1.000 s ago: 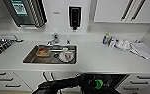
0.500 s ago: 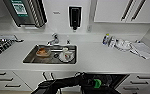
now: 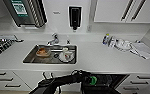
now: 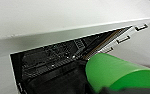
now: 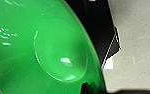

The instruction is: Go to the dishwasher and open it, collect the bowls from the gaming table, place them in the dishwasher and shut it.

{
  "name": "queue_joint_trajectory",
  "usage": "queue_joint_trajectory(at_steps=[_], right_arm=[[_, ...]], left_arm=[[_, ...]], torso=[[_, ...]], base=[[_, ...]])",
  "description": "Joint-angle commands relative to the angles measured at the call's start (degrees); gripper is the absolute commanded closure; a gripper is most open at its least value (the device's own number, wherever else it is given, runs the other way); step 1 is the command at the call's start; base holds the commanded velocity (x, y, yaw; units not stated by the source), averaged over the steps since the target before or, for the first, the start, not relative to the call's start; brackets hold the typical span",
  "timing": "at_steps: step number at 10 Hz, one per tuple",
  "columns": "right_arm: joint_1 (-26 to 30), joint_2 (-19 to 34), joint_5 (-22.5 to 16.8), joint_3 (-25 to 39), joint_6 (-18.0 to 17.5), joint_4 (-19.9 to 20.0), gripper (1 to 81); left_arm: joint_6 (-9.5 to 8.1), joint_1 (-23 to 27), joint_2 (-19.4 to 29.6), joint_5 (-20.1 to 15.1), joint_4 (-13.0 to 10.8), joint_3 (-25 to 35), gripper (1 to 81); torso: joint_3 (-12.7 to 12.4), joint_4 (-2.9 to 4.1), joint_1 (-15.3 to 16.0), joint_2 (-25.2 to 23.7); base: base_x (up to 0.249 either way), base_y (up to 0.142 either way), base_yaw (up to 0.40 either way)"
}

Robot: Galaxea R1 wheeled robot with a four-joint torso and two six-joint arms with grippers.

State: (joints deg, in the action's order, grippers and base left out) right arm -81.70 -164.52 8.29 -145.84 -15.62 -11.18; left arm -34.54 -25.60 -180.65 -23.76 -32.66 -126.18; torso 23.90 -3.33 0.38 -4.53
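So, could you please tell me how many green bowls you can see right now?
1: a green bowl at the open dishwasher, below the counter right of the sink. Others may be hidden.

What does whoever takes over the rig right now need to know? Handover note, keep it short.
Left arm: reaches from the left over the open dishwasher, a green bowl at its end; finger state can't be read.
Right wrist view: a green bowl fills it close up; grip unclear.
Done: dishwasher open, dark racks exposed under the white counter.
Left: set the green bowl in the rack, close the door. Other bowls not accounted for here.
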Motion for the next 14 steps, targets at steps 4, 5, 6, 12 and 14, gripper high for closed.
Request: queue_joint_trajectory(at_steps=[4,5,6,12,14], right_arm=[[1.1,-0.8,-3.0,1.1,0.9,-1.2,81.1],[1.2,-0.9,-3.0,1.0,0.8,-1.2,81.1],[1.2,-0.9,-3.0,1.0,0.9,-1.2,81.1],[1.6,-1.2,-3.0,0.9,1.1,-1.2,81.1],[1.5,-1.4,-3.0,0.9,1.3,-1.2,81.1]], left_arm=[[-0.01,9.3,-4.3,-0.4,-1.2,1.7,81.1],[-0.01,9.3,-4.3,-0.3,-1.2,1.9,81.1],[-0.01,9.4,-4.3,-0.3,-1.4,1.9,81.1],[-0.09,9.6,-4.3,-0.5,-1.2,2.0,1.0],[-0.01,9.6,-4.3,-0.5,-1.3,2.3,1.0]], torso=[[0.0,0.00,0.0,0.0],[0.0,0.00,0.0,0.0],[0.0,0.00,0.0,0.0],[0.0,0.00,0.0,0.0],[0.0,0.00,0.0,0.0]], base=[[0.000,0.000,0.000],[0.000,0.000,0.000],[0.000,0.000,0.000],[0.000,0.000,0.000],[0.000,0.000,0.000]])
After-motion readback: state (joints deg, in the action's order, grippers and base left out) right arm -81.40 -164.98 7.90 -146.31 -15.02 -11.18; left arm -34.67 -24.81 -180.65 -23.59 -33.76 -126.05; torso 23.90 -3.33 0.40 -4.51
